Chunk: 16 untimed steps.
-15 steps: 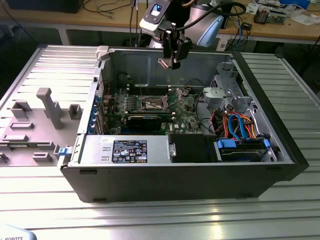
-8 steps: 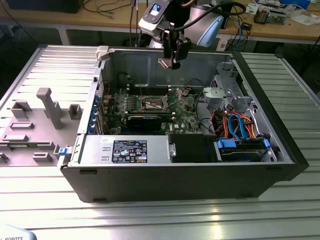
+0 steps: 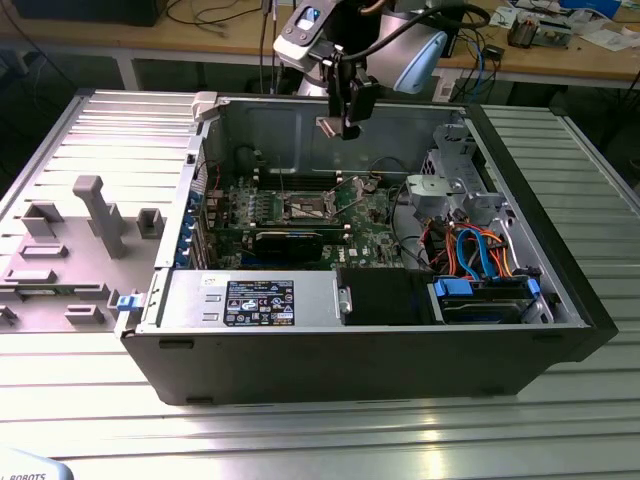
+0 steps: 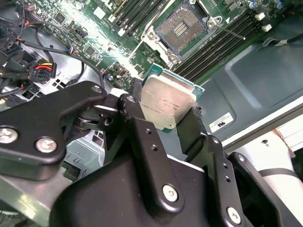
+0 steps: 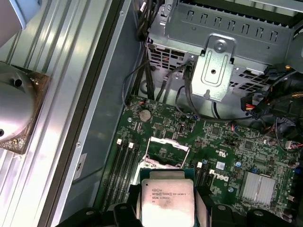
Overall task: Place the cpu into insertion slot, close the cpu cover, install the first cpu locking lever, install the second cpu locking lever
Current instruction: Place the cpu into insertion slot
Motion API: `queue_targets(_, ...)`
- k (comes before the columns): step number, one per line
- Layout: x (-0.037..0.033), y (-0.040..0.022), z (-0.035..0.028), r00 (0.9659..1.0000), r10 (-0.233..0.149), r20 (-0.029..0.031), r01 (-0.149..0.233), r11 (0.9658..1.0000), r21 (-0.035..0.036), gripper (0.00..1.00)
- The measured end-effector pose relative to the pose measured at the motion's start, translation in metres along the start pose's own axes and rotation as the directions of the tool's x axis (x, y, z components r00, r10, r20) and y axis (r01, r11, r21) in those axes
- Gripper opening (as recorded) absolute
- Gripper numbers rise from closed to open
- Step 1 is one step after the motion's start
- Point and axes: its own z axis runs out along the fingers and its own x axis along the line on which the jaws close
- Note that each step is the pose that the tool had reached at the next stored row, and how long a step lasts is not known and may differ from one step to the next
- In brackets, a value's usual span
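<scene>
Pinching the cpu [image 4: 168,101], its metal top bearing small print, the fingers [image 4: 190,128] hover above the insertion slot [image 4: 182,26].

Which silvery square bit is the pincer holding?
The small flat silver-topped square chip, gripped by the black pincer; the ribbed silver block and shiny-rimmed socket sit on the green board.

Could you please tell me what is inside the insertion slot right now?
Nothing: in the second wrist view the insertion slot shows its bare contact grid. The cpu is clear of it, clamped in the gripper. In the first wrist view the cpu hides one edge of it.
</scene>
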Motion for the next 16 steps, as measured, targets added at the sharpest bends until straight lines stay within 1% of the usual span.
queue_targets(2,0.0000,0.0000,0.0000,1.0000,0.007,0.0006,-0.007,1.0000,-0.0001,0.54)
queue_targets(4,0.0000,0.0000,0.0000,0.9996,0.029,0.0026,-0.029,0.9996,-0.0006,0.54)
queue_targets(5,0.0000,0.0000,0.0001,0.9988,0.049,0.0043,-0.049,0.9988,-0.0010,0.54)
queue_targets(8,0.0000,-0.0002,0.0002,0.9970,0.077,0.0068,-0.077,0.9971,-0.0016,0.54)
queue_targets(13,0.0004,-0.0018,0.0002,0.9969,0.079,0.0069,-0.079,0.9969,-0.0018,0.54)
queue_targets(16,0.0004,-0.0019,0.0001,0.9957,0.092,0.0083,-0.092,0.9957,-0.0020,0.54)
